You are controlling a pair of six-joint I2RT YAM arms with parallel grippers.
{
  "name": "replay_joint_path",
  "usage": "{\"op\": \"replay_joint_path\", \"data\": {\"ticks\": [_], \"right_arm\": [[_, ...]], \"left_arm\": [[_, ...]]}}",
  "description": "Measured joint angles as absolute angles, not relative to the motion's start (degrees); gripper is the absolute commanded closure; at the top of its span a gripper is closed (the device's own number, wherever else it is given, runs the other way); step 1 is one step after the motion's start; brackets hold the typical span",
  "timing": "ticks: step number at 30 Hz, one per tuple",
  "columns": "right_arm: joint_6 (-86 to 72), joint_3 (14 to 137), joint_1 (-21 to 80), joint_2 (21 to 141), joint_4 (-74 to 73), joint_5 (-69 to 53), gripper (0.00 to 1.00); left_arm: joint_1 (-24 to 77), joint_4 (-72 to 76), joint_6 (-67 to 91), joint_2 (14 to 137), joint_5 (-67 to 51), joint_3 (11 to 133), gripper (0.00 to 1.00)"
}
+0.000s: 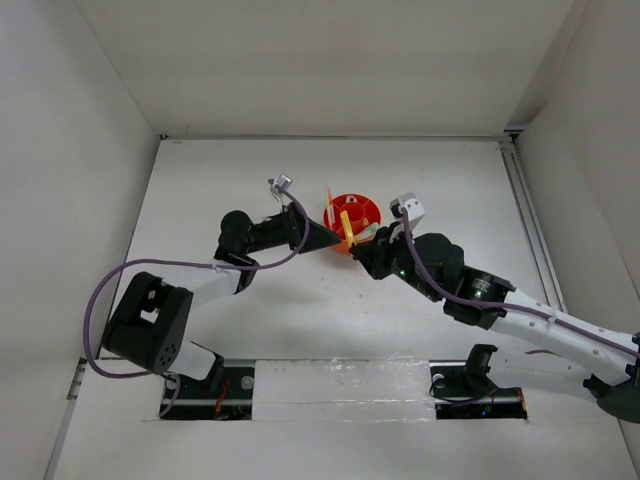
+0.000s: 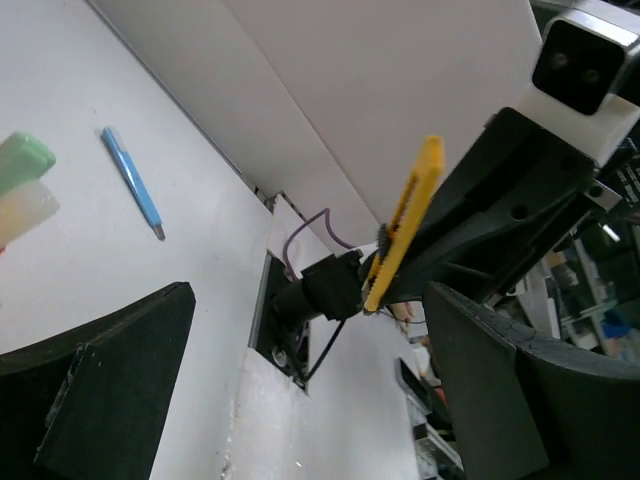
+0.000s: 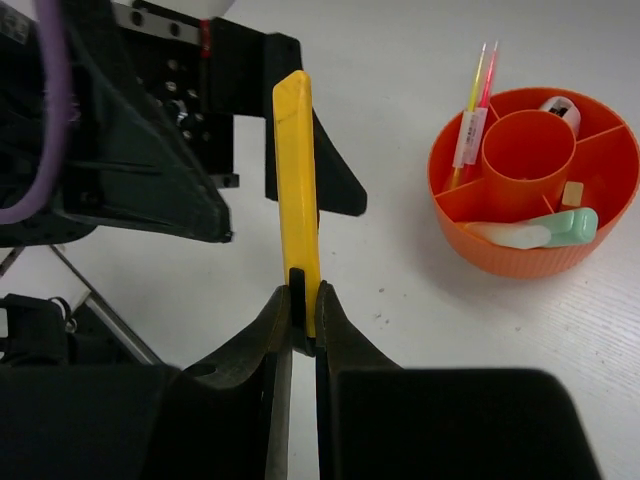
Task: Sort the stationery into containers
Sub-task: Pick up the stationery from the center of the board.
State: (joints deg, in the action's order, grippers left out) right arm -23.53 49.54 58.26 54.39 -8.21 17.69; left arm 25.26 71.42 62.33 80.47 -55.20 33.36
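My right gripper (image 3: pixel 305 300) is shut on the lower end of a yellow snap-off cutter (image 3: pixel 297 170), which it holds upright above the table. The left gripper (image 2: pixel 310 300) faces it with jaws wide apart, and the cutter (image 2: pixel 405 222) shows in the gap between them, untouched. In the top view both grippers meet just in front of the orange organiser (image 1: pixel 365 222). The organiser (image 3: pixel 520 262) holds a green marker (image 3: pixel 572 224), a pale marker (image 3: pixel 508 235), pink and yellow pens (image 3: pixel 478 90), a small tan block (image 3: pixel 572 193) and a pink-white stapler (image 3: pixel 560 108).
A blue pen (image 2: pixel 133 183) lies loose on the white table, near the green marker (image 2: pixel 22 160) in the left wrist view. White walls close in the table on three sides. The arm bases sit along the near edge (image 1: pixel 340 385).
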Motion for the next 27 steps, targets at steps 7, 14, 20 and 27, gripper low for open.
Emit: {"op": "replay_joint_path", "data": {"ticks": [7,14,20,27], "right_arm": [[-23.1,50.2,58.3,56.6,-7.0,16.2,1.0],[-23.0,50.2,58.3,57.0,-6.7,16.0,1.0],[-22.9,50.2,58.3,57.3,-5.4,14.4,1.0],[-22.7,50.2,58.3,60.0,-4.2,11.7,1.0]], "left_arm": [[25.3,71.8,68.6,83.3,-55.3,32.2,0.08],[25.3,72.1,68.0,80.9,-54.0,31.0,0.1],[25.4,72.5,62.3,74.1,-51.4,29.7,0.16],[29.4,73.5,51.0,69.4,-47.0,29.5,0.24]]}}
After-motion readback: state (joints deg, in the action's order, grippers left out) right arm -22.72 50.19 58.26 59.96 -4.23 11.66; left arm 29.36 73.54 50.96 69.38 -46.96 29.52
